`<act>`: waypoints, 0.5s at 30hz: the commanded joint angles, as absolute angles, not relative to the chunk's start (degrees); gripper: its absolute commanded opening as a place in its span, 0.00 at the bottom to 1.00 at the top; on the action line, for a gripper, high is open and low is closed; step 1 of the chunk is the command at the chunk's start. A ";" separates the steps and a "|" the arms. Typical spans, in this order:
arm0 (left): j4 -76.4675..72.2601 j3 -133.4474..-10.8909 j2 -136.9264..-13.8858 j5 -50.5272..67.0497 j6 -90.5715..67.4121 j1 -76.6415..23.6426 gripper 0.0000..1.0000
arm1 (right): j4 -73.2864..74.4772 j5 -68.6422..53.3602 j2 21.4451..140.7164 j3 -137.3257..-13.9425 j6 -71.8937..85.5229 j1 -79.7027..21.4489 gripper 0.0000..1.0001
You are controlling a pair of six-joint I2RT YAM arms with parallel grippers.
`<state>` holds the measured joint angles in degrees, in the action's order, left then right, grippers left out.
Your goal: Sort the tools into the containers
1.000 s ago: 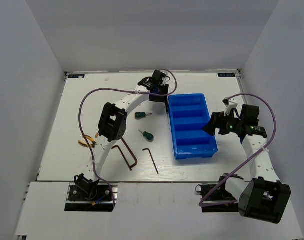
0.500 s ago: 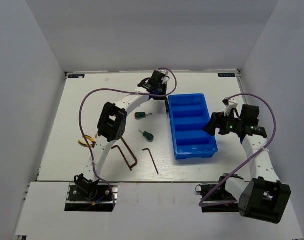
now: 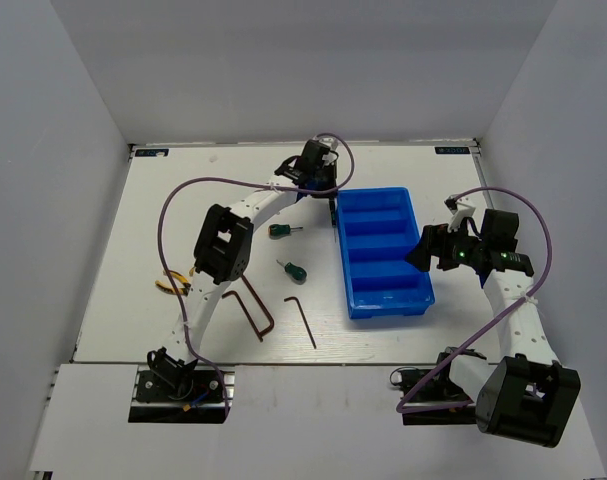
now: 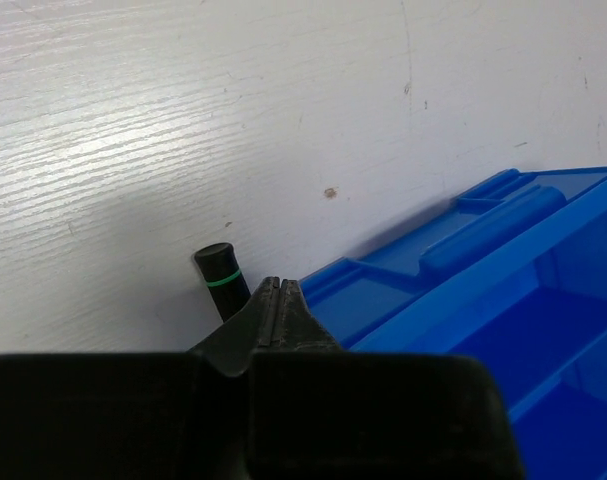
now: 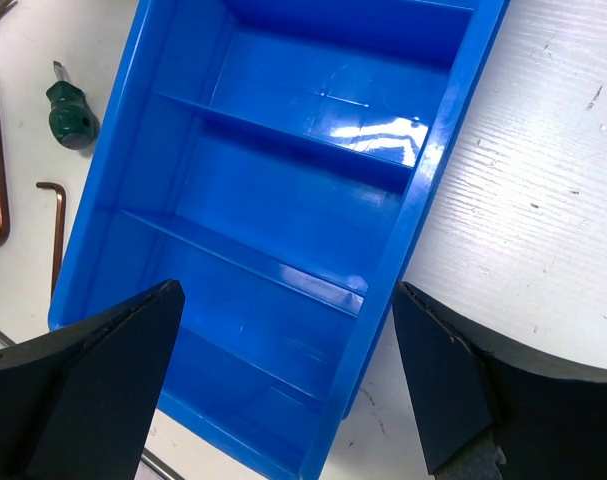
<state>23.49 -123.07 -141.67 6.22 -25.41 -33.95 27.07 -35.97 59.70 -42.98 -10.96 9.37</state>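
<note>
The blue tray lies right of centre, and its compartments hold nothing I can see. My left gripper is shut at the tray's far left corner. Its fingers press flat together. A dark rod with a green ring stands just left of them, not between the jaws. My right gripper is open above the tray's near right rim. Two green-handled screwdrivers and three hex keys lie left of the tray. The pliers are partly behind my left arm.
White walls close in the table at the back and on both sides. My left arm arches over the left half of the table, above the pliers. In the right wrist view one screwdriver and a hex key lie beside the tray's left wall.
My left gripper has gone from partly open to shut and edged slightly toward the tray's corner. The right arm and the loose tools have not moved.
</note>
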 commanded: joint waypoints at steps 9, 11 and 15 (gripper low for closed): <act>21.97 -123.93 -142.12 9.93 -26.89 -34.19 0.00 | 27.25 -36.39 58.62 -45.00 -11.43 9.84 0.91; 21.97 -123.13 -142.12 9.32 -26.89 -34.19 0.00 | 27.33 -36.47 58.19 -45.00 -11.43 9.93 0.91; 21.97 -122.52 -142.65 8.27 -26.89 -34.19 0.00 | 27.42 -36.91 58.54 -45.00 -11.34 10.02 0.91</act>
<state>22.24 -123.04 -142.98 8.38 -26.57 -33.95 27.09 -35.99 59.57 -42.98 -10.96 9.74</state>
